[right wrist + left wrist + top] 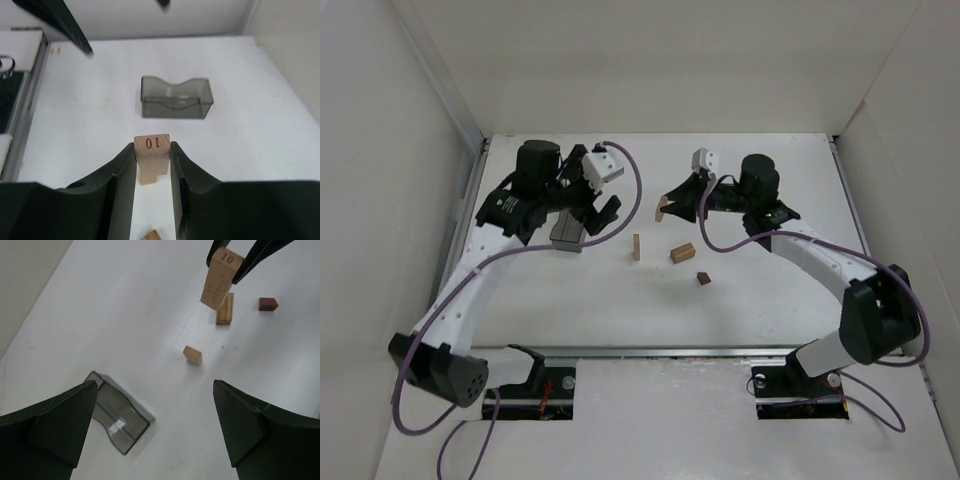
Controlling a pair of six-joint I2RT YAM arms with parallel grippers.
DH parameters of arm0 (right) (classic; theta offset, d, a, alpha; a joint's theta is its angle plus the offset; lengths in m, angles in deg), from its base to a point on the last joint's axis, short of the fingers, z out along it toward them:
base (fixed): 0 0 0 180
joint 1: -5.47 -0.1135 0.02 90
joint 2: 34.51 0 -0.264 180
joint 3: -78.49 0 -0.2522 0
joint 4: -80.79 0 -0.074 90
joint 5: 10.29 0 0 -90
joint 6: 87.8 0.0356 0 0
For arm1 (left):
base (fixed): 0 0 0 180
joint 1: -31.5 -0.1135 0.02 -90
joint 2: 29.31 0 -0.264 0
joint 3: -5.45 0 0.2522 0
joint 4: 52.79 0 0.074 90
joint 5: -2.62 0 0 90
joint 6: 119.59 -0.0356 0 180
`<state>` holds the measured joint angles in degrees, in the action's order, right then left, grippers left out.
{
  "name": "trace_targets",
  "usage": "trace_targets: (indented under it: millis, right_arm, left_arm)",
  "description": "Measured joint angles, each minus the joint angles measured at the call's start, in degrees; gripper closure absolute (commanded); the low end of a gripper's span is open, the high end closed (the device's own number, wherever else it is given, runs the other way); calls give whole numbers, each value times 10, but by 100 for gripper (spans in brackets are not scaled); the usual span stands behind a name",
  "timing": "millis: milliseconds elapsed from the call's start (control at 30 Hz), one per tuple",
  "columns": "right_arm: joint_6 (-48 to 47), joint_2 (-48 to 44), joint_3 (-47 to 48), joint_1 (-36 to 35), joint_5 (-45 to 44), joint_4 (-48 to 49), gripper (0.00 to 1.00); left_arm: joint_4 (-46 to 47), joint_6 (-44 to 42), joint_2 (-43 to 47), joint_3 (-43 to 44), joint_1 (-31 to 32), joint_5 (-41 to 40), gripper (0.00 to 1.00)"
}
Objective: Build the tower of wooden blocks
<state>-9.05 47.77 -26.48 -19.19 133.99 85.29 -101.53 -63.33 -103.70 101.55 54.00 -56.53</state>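
My right gripper is shut on a light-tan wooden block stamped "10", held by its top end and slightly tilted, high over the table; its lower end does not touch. It also shows in the left wrist view. A small tan upright, a lying tan bar and a dark reddish-brown block stand apart on the table in front of it. My left gripper is open and empty, above the table.
A dark translucent grey box lies under and left of my left gripper. White walls close in the table at left, back and right. A tip of another tan block shows under my right gripper.
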Motion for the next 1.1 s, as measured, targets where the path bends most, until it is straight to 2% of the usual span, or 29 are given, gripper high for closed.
trace_targets:
  millis: [133, 233, 667, 1100]
  right_arm:
    - [-31, 75, -35, 0, 20, 24, 100]
    - [-43, 122, -40, -2, 21, 27, 100]
    - [-79, 206, -36, -29, -17, 35, 100]
    - [-99, 246, -61, -35, -53, 113, 100]
  left_arm:
    - [50, 23, 86, -86, -4, -66, 0]
    - [74, 39, 105, -104, -4, -89, 0]
    - [123, 63, 44, -108, -8, -123, 0]
    - [130, 70, 19, -107, -12, -127, 0]
